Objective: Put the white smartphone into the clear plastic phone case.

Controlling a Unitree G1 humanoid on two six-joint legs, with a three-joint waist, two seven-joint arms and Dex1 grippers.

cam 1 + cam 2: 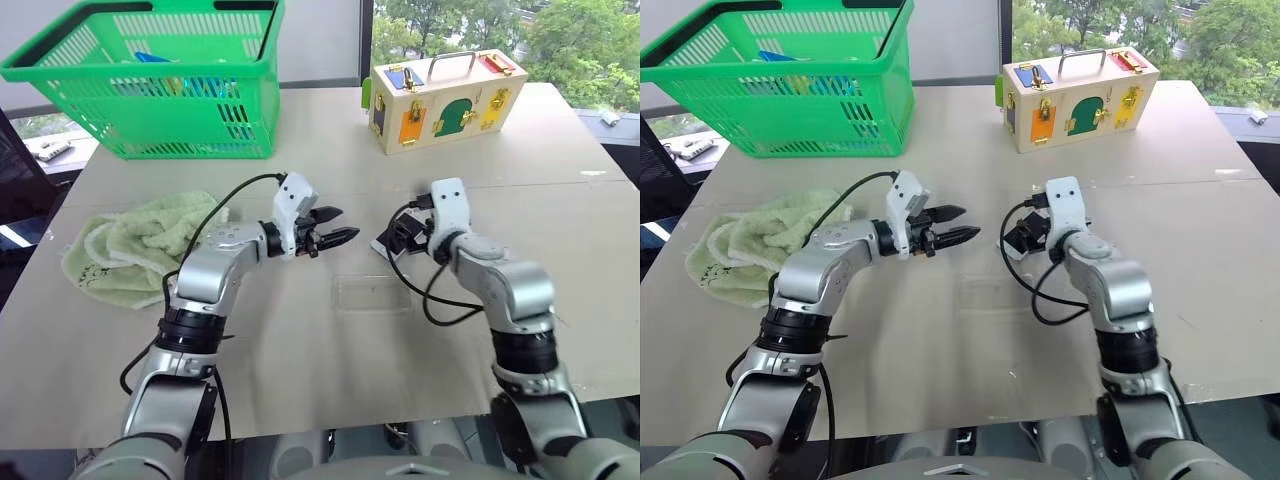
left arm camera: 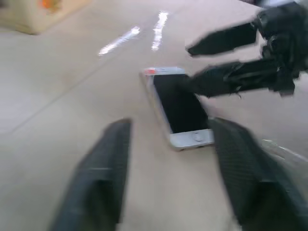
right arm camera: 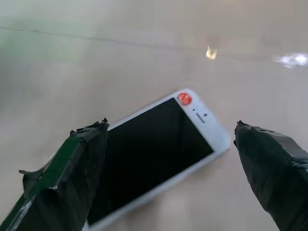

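Observation:
The white smartphone lies flat on the table, dark screen up, with a small red dot near its top edge. My right gripper hangs open just over it, one finger on either side. In the head views the phone peeks out beneath that gripper. My left gripper is open a short way to the phone's left, pointing toward it and holding nothing. The clear plastic phone case lies empty on the table, nearer to me than the phone and between my arms.
A green plastic basket stands at the back left. A wooden box with coloured latches is at the back centre. A crumpled green towel lies left of my left arm. Black cables loop off both wrists.

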